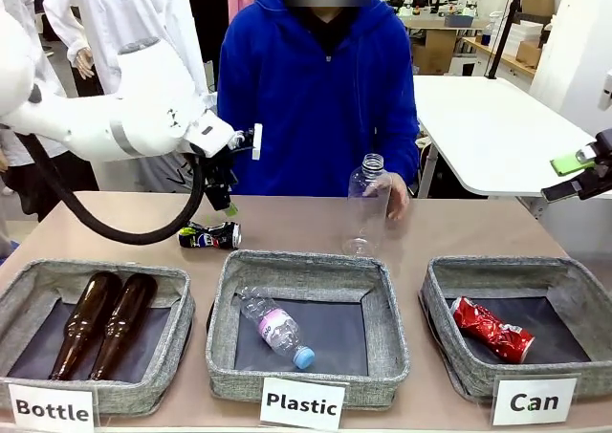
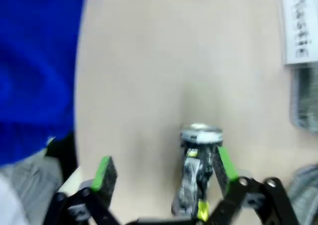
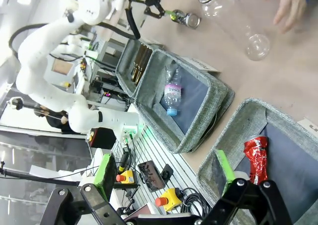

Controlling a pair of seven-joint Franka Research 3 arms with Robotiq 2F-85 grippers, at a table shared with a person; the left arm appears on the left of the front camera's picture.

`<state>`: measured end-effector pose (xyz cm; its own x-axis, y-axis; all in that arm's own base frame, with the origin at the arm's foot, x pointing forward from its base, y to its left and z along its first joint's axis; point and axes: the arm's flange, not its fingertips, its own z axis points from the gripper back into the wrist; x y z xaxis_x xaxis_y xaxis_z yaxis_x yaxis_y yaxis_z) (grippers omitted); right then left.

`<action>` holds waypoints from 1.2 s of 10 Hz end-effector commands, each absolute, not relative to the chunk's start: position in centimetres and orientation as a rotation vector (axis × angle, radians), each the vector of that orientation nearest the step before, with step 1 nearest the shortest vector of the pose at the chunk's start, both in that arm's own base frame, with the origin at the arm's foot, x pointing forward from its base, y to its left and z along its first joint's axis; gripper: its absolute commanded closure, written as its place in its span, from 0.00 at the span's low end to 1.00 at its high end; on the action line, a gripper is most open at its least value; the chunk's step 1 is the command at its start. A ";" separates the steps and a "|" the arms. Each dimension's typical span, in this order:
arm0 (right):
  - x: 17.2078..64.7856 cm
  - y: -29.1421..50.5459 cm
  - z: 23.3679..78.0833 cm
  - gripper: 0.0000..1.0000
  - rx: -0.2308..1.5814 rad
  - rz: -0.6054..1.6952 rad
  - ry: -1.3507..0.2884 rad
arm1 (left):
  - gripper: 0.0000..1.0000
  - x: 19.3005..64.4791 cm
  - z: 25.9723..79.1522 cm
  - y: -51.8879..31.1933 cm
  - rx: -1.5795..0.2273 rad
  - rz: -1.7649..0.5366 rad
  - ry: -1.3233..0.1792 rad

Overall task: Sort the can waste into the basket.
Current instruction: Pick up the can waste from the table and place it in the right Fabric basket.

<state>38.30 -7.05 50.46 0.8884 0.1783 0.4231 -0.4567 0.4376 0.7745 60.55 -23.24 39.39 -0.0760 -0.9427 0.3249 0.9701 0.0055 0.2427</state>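
Counter (image 1: 306,225) with the grey Can basket (image 1: 521,267) at its right end. Left claw (image 1: 227,202): wide open, holds nothing. Right claw (image 3: 164,168): wide open, empty. Black can (image 1: 210,234): lies on the counter, just under the left claw. Red can (image 1: 492,329): lies inside the Can basket.

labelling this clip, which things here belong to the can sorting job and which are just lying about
Job: black can, red can, Can basket, left claw.
Lying about: brown bottles, Bottle basket, Plastic basket, small plastic bottle, clear bottle.
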 end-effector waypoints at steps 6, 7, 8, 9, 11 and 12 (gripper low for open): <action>38.2 -7.3 50.7 0.00 1.047 0.422 -0.299 | 0.00 61.2 37.4 -19.6 -0.238 -1.729 -0.101; 38.2 -7.3 50.7 0.00 1.047 0.422 -0.299 | 0.00 61.4 37.3 -19.7 -0.244 -1.695 -0.102; 38.2 -7.3 50.7 0.00 1.047 0.422 -0.299 | 0.00 61.6 37.0 -19.8 -0.228 -1.653 -0.106; 38.2 -7.3 50.7 0.00 1.047 0.422 -0.299 | 0.00 61.7 36.8 -19.8 -0.231 -1.641 -0.106; 38.2 -7.3 50.7 0.00 1.047 0.422 -0.299 | 0.00 62.4 36.0 -19.7 -0.202 -1.589 -0.090; 38.2 -7.3 50.7 0.00 1.047 0.422 -0.299 | 0.00 63.2 35.0 -20.0 -0.173 -1.528 -0.077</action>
<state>38.30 -7.05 50.46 0.8884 0.1783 0.4231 -0.4567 0.4376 0.7746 62.12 -19.61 35.62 -0.0114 -0.9783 0.2067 0.9970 -0.0269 -0.0724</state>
